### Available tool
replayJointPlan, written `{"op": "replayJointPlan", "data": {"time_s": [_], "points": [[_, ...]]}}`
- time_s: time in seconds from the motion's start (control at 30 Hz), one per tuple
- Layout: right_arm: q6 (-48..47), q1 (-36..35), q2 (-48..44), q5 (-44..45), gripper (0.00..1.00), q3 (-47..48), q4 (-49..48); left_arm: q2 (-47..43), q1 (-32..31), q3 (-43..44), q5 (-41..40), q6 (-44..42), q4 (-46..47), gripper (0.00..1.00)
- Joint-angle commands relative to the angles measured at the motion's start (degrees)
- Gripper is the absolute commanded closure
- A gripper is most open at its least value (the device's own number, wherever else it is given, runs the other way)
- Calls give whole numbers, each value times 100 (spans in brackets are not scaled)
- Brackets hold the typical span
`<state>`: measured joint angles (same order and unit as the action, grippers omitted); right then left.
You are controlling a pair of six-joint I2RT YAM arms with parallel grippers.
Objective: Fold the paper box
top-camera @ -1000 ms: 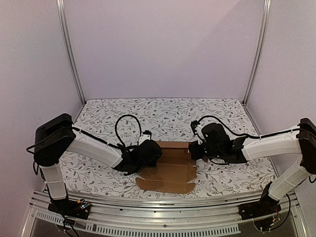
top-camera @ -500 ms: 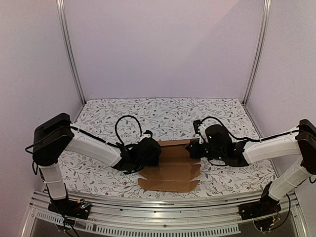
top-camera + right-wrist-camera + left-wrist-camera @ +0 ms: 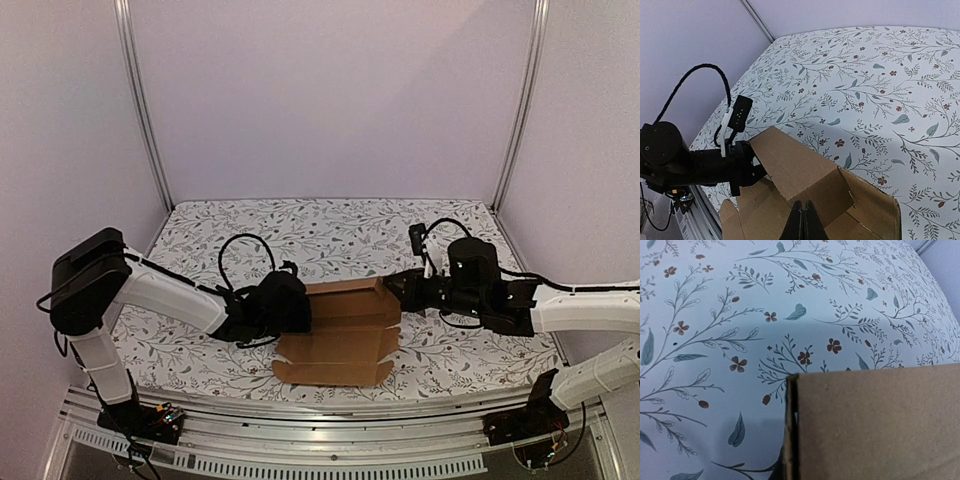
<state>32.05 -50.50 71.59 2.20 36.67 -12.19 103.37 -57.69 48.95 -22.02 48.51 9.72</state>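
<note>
The paper box [image 3: 338, 340] is a brown cardboard sheet lying partly folded at the front middle of the table. Its rear wall [image 3: 790, 165] stands up and a right side flap [image 3: 870, 200] is raised. My left gripper [image 3: 296, 306] is at the box's left rear corner. In the right wrist view its black fingers [image 3: 747, 167] close around the end of the rear wall. The left wrist view shows mostly the floral cloth, with cardboard [image 3: 875, 425] close up at the lower right, its own fingers hidden. My right gripper [image 3: 803, 220] is shut, its tips against the inside of the raised flap at the right rear corner [image 3: 392, 292].
The table has a floral cloth [image 3: 330, 235]. Metal posts [image 3: 140, 100] and plain walls stand at the back corners. The metal rail [image 3: 330, 445] runs along the near edge. The left arm's cable [image 3: 695, 75] loops above its wrist.
The right arm has raised its gripper. The left arm has shifted a little left. The box's rear wall now stands higher and the sheet has slid slightly left.
</note>
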Motion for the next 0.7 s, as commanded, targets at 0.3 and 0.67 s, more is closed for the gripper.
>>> {"op": "replayJointPlan", "data": {"time_s": [0.3,0.67], "points": [[-859,8,-2117,-613,100,6,1936,-745,522,-489,888,112,670,100],[-1167,12,-3136,-983,100,-499,1608,-1455,846,-868,1817,566,1244,100]]}}
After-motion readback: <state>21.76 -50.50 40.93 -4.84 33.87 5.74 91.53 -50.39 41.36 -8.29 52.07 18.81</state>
